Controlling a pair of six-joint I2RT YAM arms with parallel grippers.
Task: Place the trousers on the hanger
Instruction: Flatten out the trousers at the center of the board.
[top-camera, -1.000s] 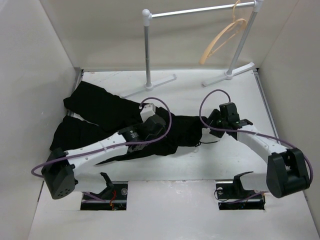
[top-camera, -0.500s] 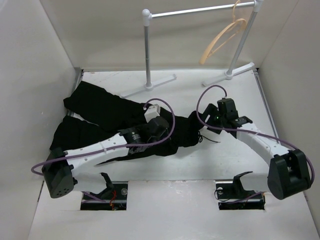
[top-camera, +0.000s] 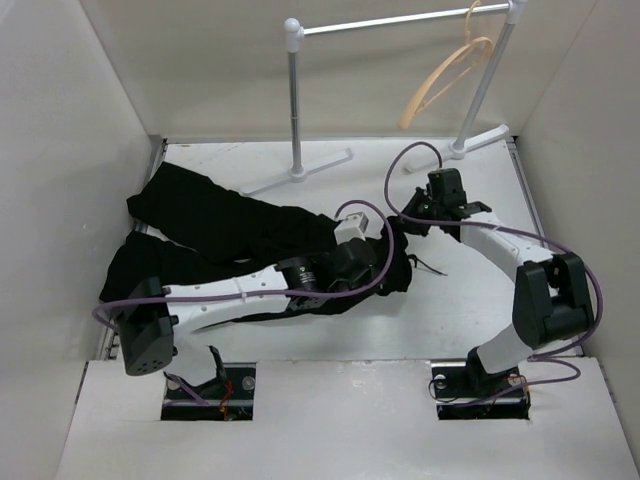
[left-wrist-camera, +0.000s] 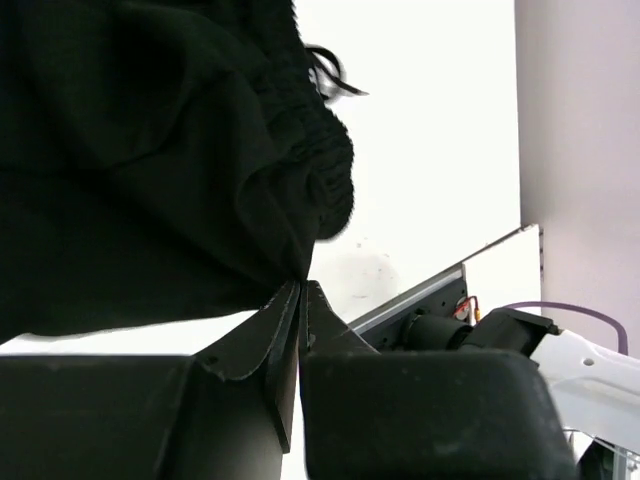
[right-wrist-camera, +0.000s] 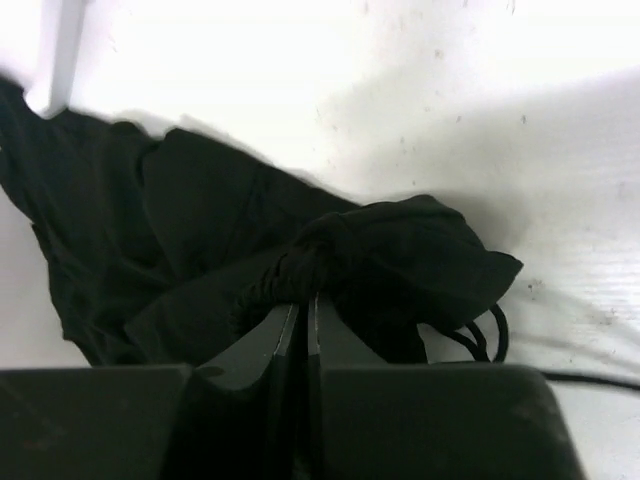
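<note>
Trousers (top-camera: 215, 225) lie left of centre on the table (top-camera: 480, 300), waistband pinched by the closed left gripper (left-wrist-camera: 300, 288) and closed right gripper (right-wrist-camera: 304, 302); best raise both evenly, band taut, toward the hanger (top-camera: 445, 75) at upper right.

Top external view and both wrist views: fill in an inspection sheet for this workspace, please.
Surface: white table, lightly speckled.
Job's things: black trousers lie crumpled across the table's left and middle; tan hanger hangs bare on the white rack.
Clutter: nothing seen.
Claws: left claw shut on an edge of the trousers; right claw shut on a bunch of the same fabric.
Cables: purple cables loop loose above both wrists; no snag visible.
Surroundings: plain walls on three sides.
</note>
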